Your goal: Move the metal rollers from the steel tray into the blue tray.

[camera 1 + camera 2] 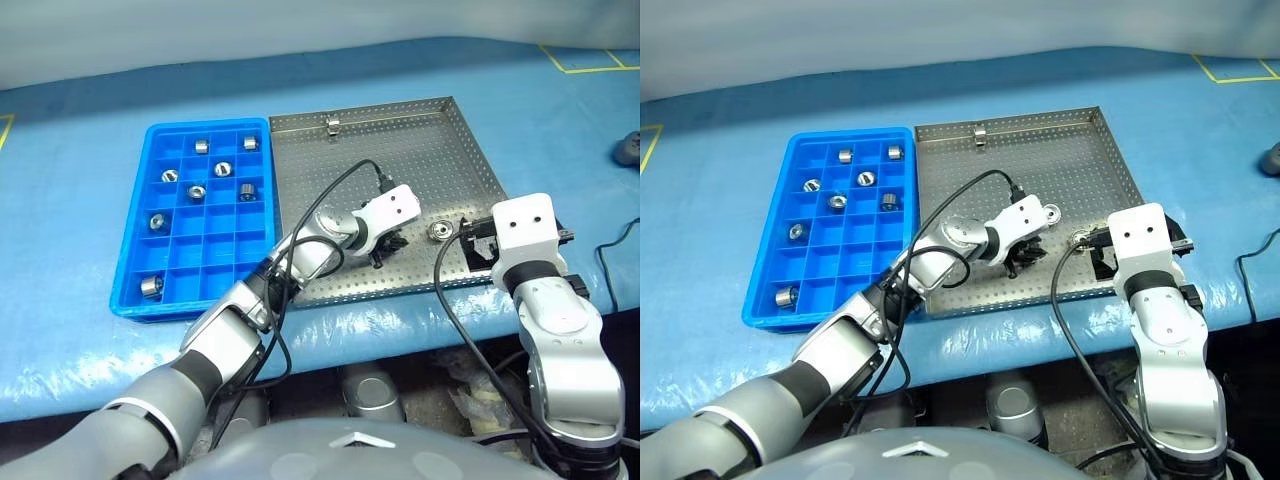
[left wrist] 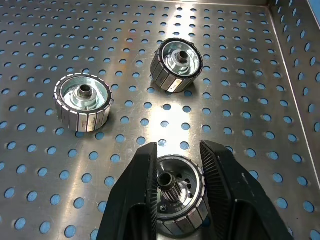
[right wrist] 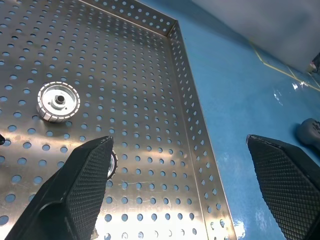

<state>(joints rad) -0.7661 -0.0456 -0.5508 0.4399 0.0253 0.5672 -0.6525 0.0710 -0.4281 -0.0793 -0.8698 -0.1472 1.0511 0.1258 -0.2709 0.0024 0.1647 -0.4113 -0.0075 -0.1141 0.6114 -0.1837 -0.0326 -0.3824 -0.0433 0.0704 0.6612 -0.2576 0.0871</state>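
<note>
On the blue-covered table (image 1: 80,330), the steel tray (image 1: 440,150) sits directly beside the blue tray (image 1: 130,290), the two touching along one long edge, with the blue tray on my left.

Left gripper (image 2: 176,187): I reach it across onto the near part of the steel tray floor. Its two black fingers (image 2: 137,195) stand one on each side of a metal roller (image 2: 179,200), close against its ribbed wall. The roller rests on the perforated floor with its hollow centre facing up toward my wrist. I cannot tell whether the pads are pressing it firmly or only bracketing it.

Right gripper (image 3: 185,190): I hold it over the near right corner of the steel tray with its fingers spread wide. Nothing is between them.

Location of the metal rollers:
- Steel tray, near my left gripper: two more rollers (image 2: 83,102) lie just beyond the one between my fingers, apart from each other, both on the perforated floor.
- Steel tray, between my two grippers in the head view: one roller (image 1: 438,232) is visible.
- Steel tray, far rim: one small roller (image 1: 333,125) rests by the rim, well apart from the others.
- Blue tray: eight rollers (image 1: 222,169) occupy separate compartments. Six sit in the far three rows, one (image 1: 157,222) sits midway along the left column, and one (image 1: 152,287) sits in the near left corner compartment.
</note>
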